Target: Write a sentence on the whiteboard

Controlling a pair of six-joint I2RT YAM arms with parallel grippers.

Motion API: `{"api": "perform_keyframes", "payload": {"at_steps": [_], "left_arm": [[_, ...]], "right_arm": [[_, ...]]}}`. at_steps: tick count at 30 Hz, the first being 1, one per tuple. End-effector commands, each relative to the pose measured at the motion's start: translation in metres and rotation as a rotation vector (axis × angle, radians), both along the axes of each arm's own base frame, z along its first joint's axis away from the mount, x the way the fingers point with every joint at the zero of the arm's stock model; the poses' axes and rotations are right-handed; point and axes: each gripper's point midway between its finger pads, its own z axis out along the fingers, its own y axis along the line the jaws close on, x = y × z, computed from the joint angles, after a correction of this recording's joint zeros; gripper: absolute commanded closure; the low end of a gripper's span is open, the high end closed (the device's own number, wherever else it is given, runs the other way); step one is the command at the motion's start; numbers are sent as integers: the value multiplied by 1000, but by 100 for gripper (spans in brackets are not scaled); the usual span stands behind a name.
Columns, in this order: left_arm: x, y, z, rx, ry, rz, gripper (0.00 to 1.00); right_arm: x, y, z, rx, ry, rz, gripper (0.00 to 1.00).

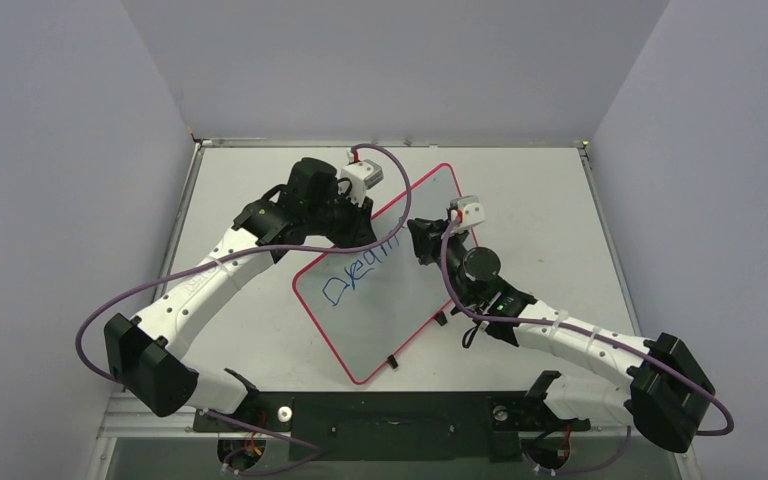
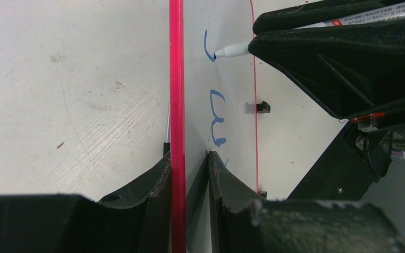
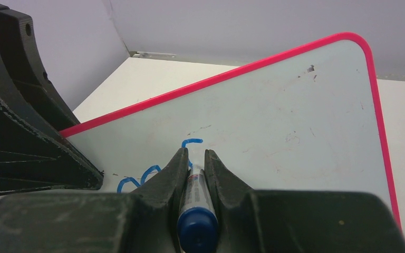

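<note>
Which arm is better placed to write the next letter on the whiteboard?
Right. The right gripper holds the blue marker, its tip at the whiteboard beside the end of the blue writing. The left gripper is clamped on the red rim and holds no pen.

The left arm [image 1: 210, 285] is stretching from its base at the near left, up and across toward the middle of the table, with its wrist bending rightward. The left gripper [image 1: 363, 222] is pinching the far-left edge of the whiteboard [image 1: 380, 310], with one finger [image 2: 155, 176] sitting on each side of the rim and the jaws drawn narrow. The right arm [image 1: 570, 340] is lying low, running leftward from the near right with its elbow folded. The right gripper [image 1: 422, 240] is clamping a marker [image 3: 196, 200] between its fingers [image 3: 174, 168], pointing toward the left gripper and hovering just beside it.
</note>
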Motion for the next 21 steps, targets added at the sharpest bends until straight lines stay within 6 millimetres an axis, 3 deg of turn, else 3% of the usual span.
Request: {"api": "perform_keyframes", "payload": {"at_steps": [1, 10, 21], "left_arm": [[16, 6, 32, -8, -174, 7, 100], [16, 6, 32, -9, -175, 8, 100], [15, 7, 36, -11, -180, 10, 100]], "right_arm": [[6, -12, -2, -21, 6, -51, 100], [11, -16, -1, -38, 7, -74, 100], [7, -21, -16, -61, 36, -74, 100]]}}
